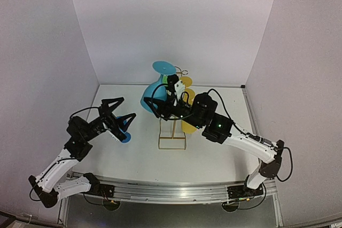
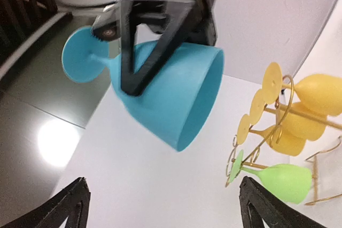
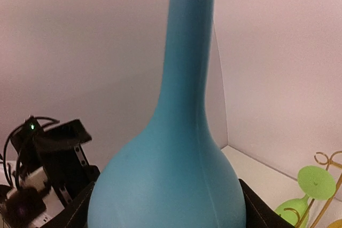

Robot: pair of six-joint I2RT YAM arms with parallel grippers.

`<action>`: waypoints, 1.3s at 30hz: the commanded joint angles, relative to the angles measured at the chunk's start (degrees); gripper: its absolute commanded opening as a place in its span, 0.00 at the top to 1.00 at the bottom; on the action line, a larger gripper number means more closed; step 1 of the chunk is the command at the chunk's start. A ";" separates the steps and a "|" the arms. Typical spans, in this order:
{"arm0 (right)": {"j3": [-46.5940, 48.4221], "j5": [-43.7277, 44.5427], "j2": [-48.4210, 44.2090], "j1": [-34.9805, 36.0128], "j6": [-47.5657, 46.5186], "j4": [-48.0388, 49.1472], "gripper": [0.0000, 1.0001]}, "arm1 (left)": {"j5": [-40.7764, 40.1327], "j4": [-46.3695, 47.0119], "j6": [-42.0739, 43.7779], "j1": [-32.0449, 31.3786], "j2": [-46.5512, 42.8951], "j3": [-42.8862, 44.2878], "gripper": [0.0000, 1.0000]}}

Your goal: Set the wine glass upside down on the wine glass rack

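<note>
Held aloft in the right claw (image 1: 169,92): the sky-blue plastic wine glass (image 1: 152,97), pinched across the bowl close to the stem. Turned over and tilted, round foot uppermost and toward the back, open rim aimed down and toward the left arm, long axis leaning rather than plumb. From the right wrist, stem rising straight up out of the bowl between the black fingers (image 3: 255,212). Clear of the white surface (image 1: 214,161), just left of the top of the thin gold wire rack (image 1: 172,132); touching it or not, cannot tell. Rack upright on its rectangular base, hung with yellow glasses (image 2: 315,94) and one green glass (image 2: 280,180), feet against the wire. Off to the left, well apart, left claw (image 1: 119,112) spread wide, gripping nothing.
</note>
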 commanded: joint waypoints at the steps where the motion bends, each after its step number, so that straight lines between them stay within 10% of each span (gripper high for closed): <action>1: 0.56 -9.58 -4.53 -0.13 -13.34 -0.45 1.00 | -0.69 -43.07 -29.39 0.23 0.78 18.90 0.00; 17: 7.43 -26.70 1.06 0.25 -15.35 -1.34 1.00 | 23.42 -44.67 -66.45 0.23 10.16 29.94 0.01; 39: 9.37 -28.28 4.86 1.10 -14.49 -1.13 1.00 | 30.80 -32.61 -73.23 0.13 12.56 27.59 0.12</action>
